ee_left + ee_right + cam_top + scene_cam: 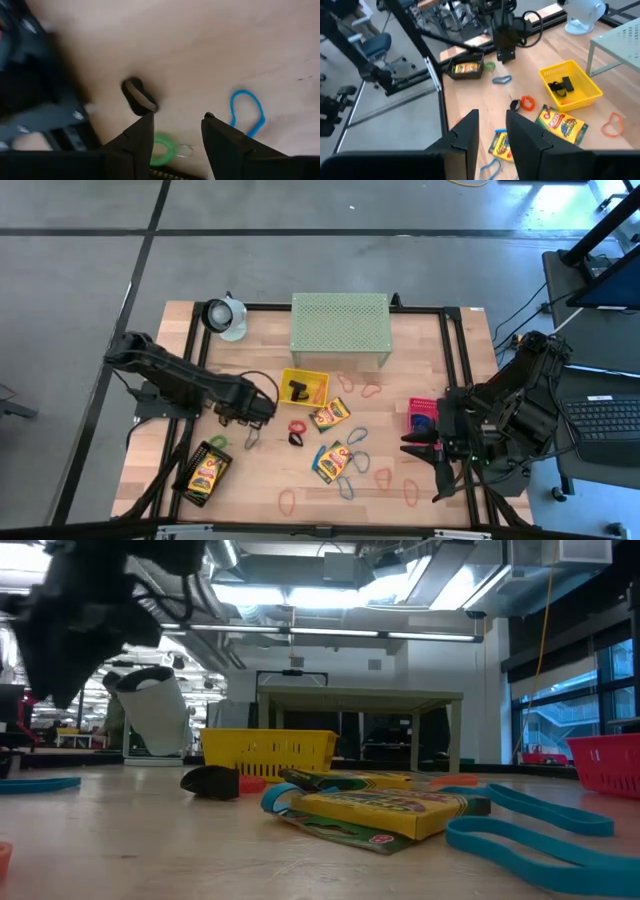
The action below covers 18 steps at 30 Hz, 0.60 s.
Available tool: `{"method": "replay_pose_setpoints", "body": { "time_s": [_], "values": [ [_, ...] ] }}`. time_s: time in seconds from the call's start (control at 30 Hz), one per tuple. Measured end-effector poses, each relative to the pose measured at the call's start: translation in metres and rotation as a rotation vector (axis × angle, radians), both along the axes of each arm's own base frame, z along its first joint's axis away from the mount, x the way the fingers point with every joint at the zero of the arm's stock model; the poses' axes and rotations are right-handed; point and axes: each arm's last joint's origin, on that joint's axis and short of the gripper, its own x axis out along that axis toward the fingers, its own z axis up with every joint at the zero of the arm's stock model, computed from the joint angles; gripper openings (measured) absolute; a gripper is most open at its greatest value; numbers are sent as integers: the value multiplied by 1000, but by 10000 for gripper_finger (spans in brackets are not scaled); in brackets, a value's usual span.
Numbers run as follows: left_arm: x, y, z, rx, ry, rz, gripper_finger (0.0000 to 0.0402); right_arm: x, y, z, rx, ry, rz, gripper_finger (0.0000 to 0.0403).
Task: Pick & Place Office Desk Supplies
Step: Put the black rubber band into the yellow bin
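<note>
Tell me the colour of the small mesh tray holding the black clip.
Yellow. The tray with the black clip inside shows best in the right wrist view.

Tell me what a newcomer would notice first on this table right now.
Probably the scatter of coloured loops and crayon boxes across the wooden table, in front of the pale green mesh shelf at the back. Next, the yellow tray at mid-table with a black clip inside. The left gripper hangs open over the left half; the right gripper waits near the pink tray.
</note>
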Motion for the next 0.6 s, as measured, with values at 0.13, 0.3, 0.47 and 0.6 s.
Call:
{"method": "replay_pose_setpoints", "body": {
  "time_s": [0.13,0.3,0.47,0.6],
  "values": [
    [-11,-5,-12,-31,-52,76,184,-5,3,0,0,5,22,98],
    [-27,-2,-17,-19,-33,143,208,-12,1,4,16,-5,44,98],
    [-41,2,-23,-30,-10,190,219,-19,-3,10,38,-18,59,98],
    [-47,4,-29,-24,4,206,219,-22,-6,12,48,-26,60,98]
  ]
}}
